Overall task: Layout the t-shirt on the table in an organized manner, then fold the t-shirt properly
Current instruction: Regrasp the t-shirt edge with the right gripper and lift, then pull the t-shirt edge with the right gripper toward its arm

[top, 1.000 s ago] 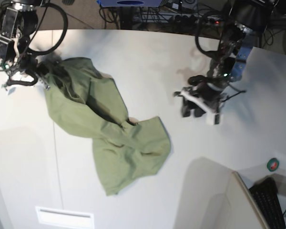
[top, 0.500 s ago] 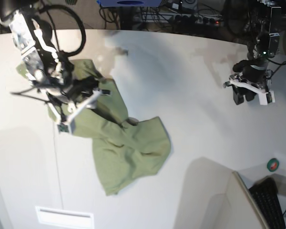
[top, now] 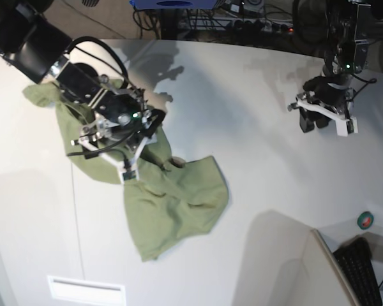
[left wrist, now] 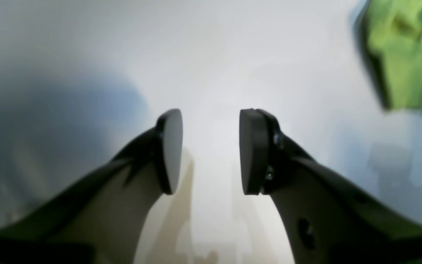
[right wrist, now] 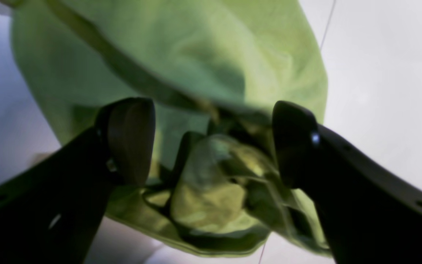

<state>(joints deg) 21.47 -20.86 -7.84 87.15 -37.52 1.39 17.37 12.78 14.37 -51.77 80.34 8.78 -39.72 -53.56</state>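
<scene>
The olive-green t-shirt (top: 172,197) lies crumpled in a long diagonal heap on the left half of the off-white table (top: 242,95). My right gripper (top: 139,153) hovers over the shirt's middle. In the right wrist view this gripper (right wrist: 211,143) is open, its fingers astride a bunched fold of the t-shirt (right wrist: 203,55) without pinching it. My left gripper (top: 319,121) hangs over bare table at the far right. In the left wrist view it (left wrist: 211,150) is open with nothing between its pads, and a bit of the t-shirt (left wrist: 405,55) shows at the upper right.
A thin dark seam line (top: 75,210) runs down the table's left side. A small white slotted plate (top: 86,290) lies near the front edge. A green tape roll (top: 366,220) and a keyboard (top: 364,271) sit at the lower right. Cables line the back edge.
My right arm swung from the shirt's upper left corner to over its middle, and its jaws opened wide. My left arm withdrew from the table's centre to the far right.
</scene>
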